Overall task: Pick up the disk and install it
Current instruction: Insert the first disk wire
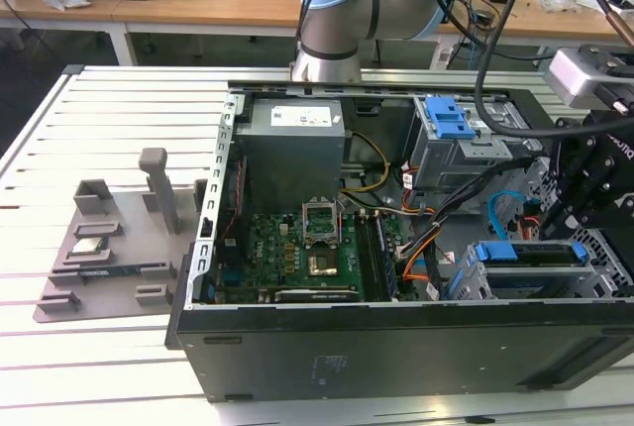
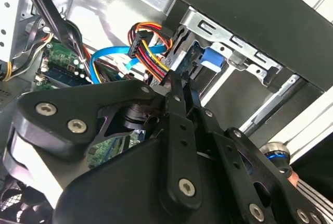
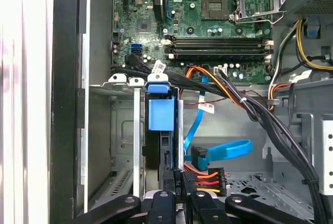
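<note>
One open black desktop computer case (image 1: pixel 396 347) lies on its side on the slatted white bench (image 1: pixel 109 109), and we see the black claw (image 1: pixel 594 198) lowered into its corner at the exterior view's right. The flat silver hard disk with blue plastic side rails (image 1: pixel 530 253) sits on edge in the grey metal drive cage (image 1: pixel 525 282) there, its blue rail (image 3: pixel 160 112) standing between the cage walls in the first wrist view. In both wrist views the claw's black fingers (image 2: pixel 179 114) are drawn close together at the disk's end, beside the red, yellow and orange power wires (image 3: pixel 205 174); whether they actually pinch the disk we cannot tell. We see the green motherboard (image 1: pixel 297 248) on the case floor, and a grey parts fixture (image 1: pixel 109 248) on the bench right beside the case.
</note>
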Controlling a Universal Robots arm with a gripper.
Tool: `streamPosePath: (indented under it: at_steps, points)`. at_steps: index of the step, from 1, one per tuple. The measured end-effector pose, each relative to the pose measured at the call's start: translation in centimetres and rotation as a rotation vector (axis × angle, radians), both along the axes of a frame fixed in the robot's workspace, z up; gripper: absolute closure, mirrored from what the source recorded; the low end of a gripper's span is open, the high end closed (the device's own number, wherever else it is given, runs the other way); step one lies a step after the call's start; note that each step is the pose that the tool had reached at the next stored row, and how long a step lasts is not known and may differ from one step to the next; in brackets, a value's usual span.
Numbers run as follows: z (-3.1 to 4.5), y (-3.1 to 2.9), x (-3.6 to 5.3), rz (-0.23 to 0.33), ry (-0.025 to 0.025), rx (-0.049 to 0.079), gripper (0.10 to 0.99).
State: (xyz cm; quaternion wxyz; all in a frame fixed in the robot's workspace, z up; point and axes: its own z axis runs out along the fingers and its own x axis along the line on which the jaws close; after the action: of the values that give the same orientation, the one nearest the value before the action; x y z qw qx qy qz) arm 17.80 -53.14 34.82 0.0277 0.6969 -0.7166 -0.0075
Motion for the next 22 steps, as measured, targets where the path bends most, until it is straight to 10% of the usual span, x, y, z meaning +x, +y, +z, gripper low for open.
streamPosePath:
  at_steps: [22]
  points:
    - [-1.19,-0.43,0.56,0.0,0.0,0.0,0.898]
